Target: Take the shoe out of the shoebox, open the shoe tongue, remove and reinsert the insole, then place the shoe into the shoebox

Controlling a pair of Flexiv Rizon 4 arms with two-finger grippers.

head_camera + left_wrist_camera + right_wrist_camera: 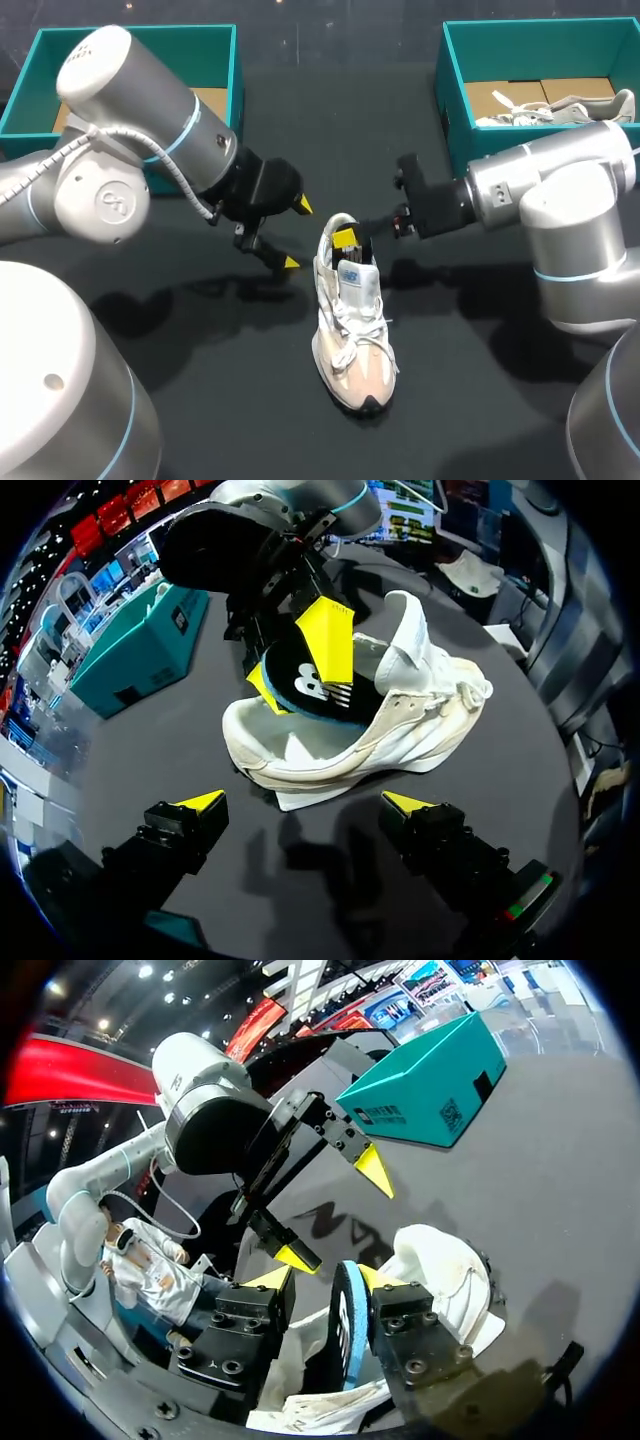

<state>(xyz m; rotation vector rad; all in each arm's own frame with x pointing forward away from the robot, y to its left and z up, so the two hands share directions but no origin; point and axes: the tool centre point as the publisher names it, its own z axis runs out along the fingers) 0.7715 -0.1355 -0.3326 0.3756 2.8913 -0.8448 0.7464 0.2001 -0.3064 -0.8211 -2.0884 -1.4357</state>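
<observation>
We see the white shoe [352,335] standing on its sole in the middle of the black counter [480,400], out of any box, with its toe toward the near edge and its heel toward the far side. Our right claw [325,1282] comes in at the heel opening and pinches the dark, blue-edged insole [305,680] between its two yellow tips. The insole stands on edge, its lower part down inside the shoe and its upper part rising above the collar. Our left claw [302,802] hangs just beside the heel on the shoe's left, with its fingers spread wide and nothing between them, apart from both shoe and insole. The laces lie loose over the front of the shoe. At the far left corner of the counter sits one teal shoebox [225,60]. At the far right corner is a second teal shoebox [455,90], with another pale shoe [560,108] lying inside it.
</observation>
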